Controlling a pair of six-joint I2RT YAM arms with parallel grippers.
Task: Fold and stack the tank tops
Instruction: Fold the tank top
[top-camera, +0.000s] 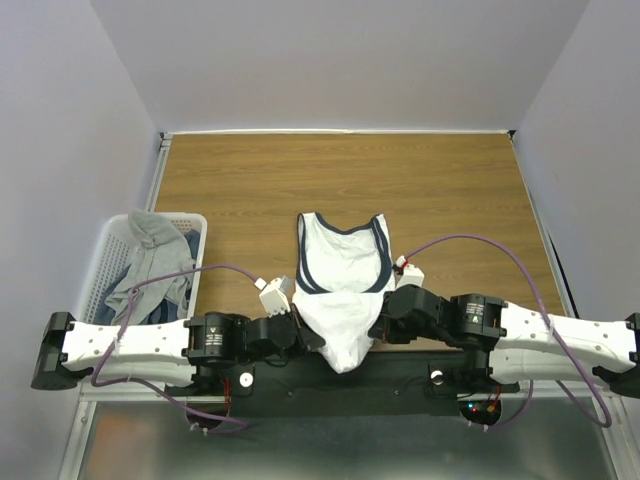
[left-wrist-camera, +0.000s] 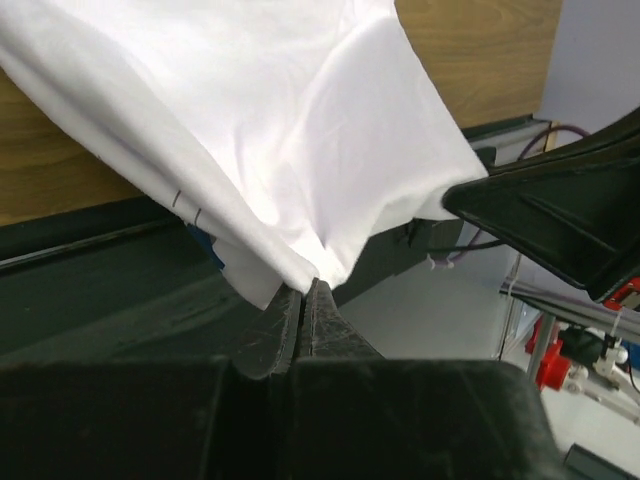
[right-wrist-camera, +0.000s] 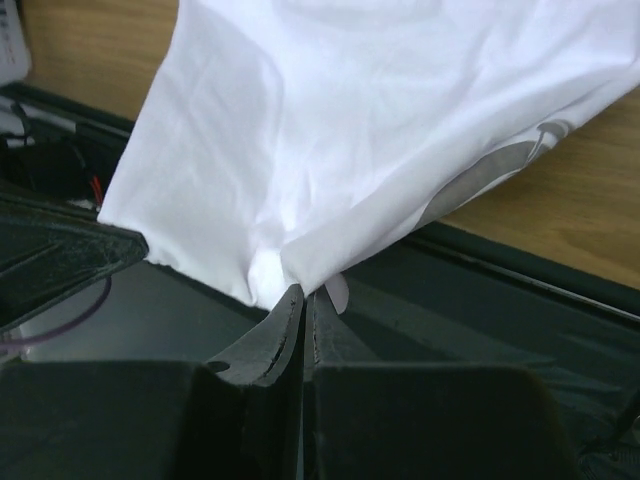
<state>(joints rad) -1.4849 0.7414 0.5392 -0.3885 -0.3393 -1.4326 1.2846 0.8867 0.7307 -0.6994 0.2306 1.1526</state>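
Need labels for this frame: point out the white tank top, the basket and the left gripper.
white tank top (top-camera: 340, 268): top external view, on its chest panel.
basket (top-camera: 97, 268): top external view, on its left lattice wall.
left gripper (left-wrist-camera: 303, 292): left wrist view, between its fingertips, which pinch the cloth.

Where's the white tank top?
Top view: the white tank top lies at the table's near middle, its hem pinched by the left gripper and right gripper.

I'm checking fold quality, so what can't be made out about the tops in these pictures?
- white tank top: any print shows only as faint show-through in the right wrist view; its own cloth covers it.
- Its hem, top view: bunched between the left gripper and right gripper.
- grey tops, top view: heaped in the basket, count unclear.
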